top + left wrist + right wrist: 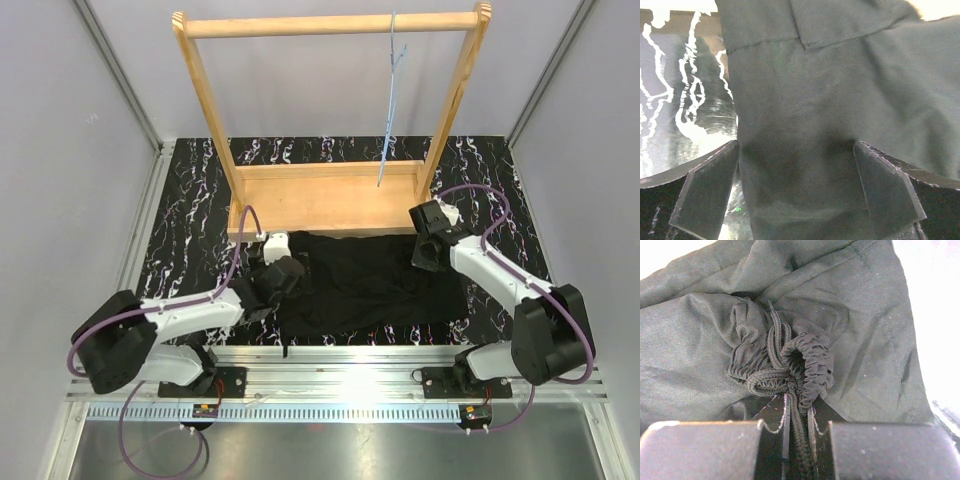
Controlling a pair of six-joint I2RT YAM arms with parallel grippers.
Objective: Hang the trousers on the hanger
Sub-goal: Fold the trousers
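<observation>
The black trousers (370, 280) lie crumpled on the table in front of the rack's base. The light-blue wire hanger (390, 100) hangs from the rack's top bar, right of middle, with nothing on it. My left gripper (283, 272) is at the trousers' left end. In the left wrist view it (797, 195) is open, with its fingers (705, 195) wide apart on either side of a band of trouser fabric (830, 100). My right gripper (425, 255) is at the trousers' right end. In the right wrist view it (799, 425) is shut on the drawstring (772, 380) and bunched elastic waistband (812, 365).
The light wooden rack (330, 25) stands at the back of the black marbled table (180, 200), and its flat base board (320, 200) lies just behind the trousers. Grey walls close in both sides. A metal rail (330, 355) runs along the near edge.
</observation>
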